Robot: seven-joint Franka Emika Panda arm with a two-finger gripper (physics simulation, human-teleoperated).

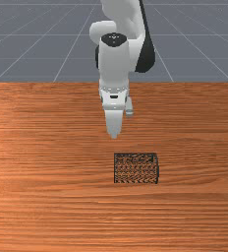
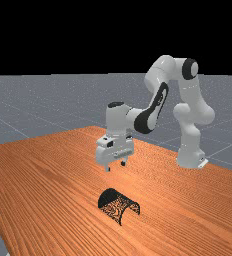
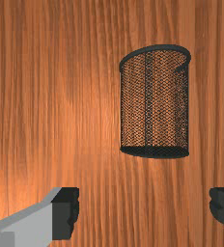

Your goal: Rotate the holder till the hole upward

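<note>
Holder (image 3: 155, 106) on its side on the table (image 1: 47, 206); step in hand: approach, no grasp made.
Gripper (image 2: 115, 166) is above the table, apart from the holder and off toward its dark closed end (image 3: 155, 152); fingers (image 3: 64, 214) spread wide, nothing between them. Rimmed end (image 3: 155, 48), judged to be the hole, points to the front view's right, so the quarter-turn upward is undone. Next: shift along the holder's length, lower with one finger per side, close on the mesh wall, then lift and tip hole-up. Finger spacing looks roughly lined up across its width. Risk: round wall may roll or slip if pinched too high.
</note>
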